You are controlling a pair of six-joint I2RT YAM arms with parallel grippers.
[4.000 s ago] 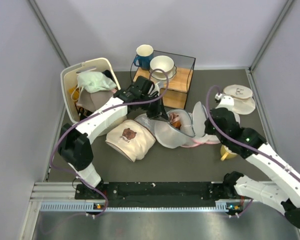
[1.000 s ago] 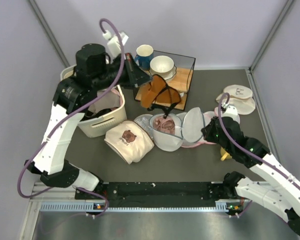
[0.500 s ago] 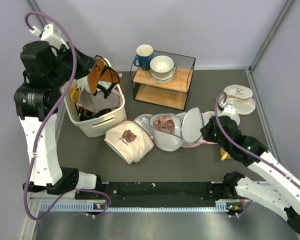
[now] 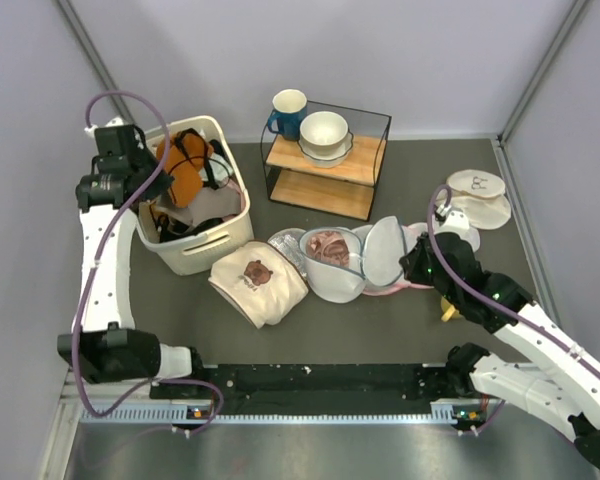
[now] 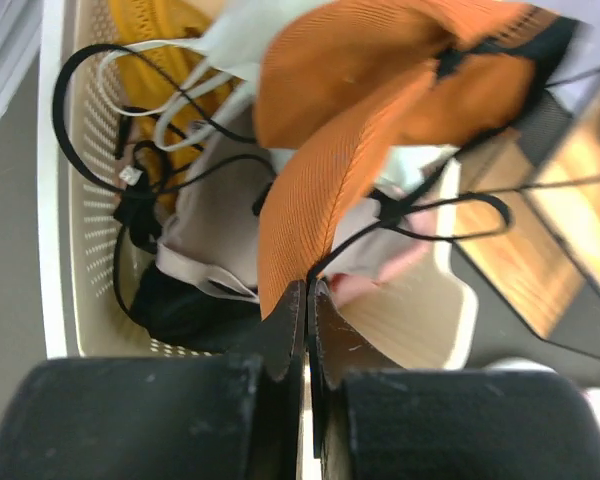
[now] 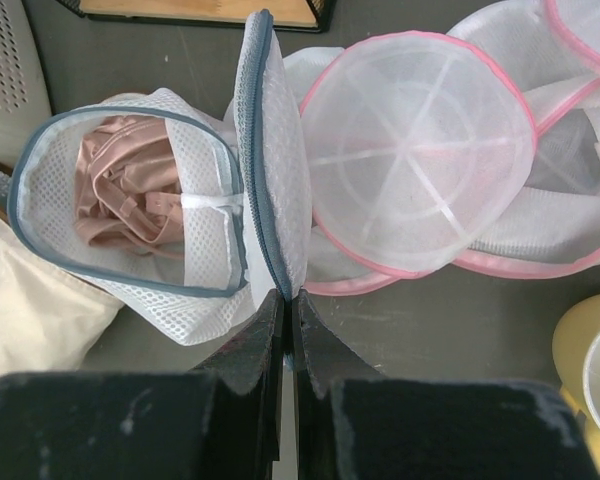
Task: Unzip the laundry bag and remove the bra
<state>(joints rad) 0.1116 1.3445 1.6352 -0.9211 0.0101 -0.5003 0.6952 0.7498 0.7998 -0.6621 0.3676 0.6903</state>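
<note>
The laundry bag lies unzipped at mid-table, its lid standing upright. A dusty-pink garment lies crumpled inside it, also in the right wrist view. My right gripper is shut on the lid's zip rim. My left gripper is shut on the orange bra with black straps, holding it over the white basket. In the left wrist view the bra hangs from the closed jaws of the left gripper.
The basket holds several other clothes. A beige bear-print cloth lies left of the bag. Pink-trimmed mesh bags lie right of it. A wire shelf with mug and bowl stands behind. A yellow cup sits by my right arm.
My left arm lifted the orange bra up from the bag, swung it left and lowered it over the basket. My right gripper has kept hold of the lid.
</note>
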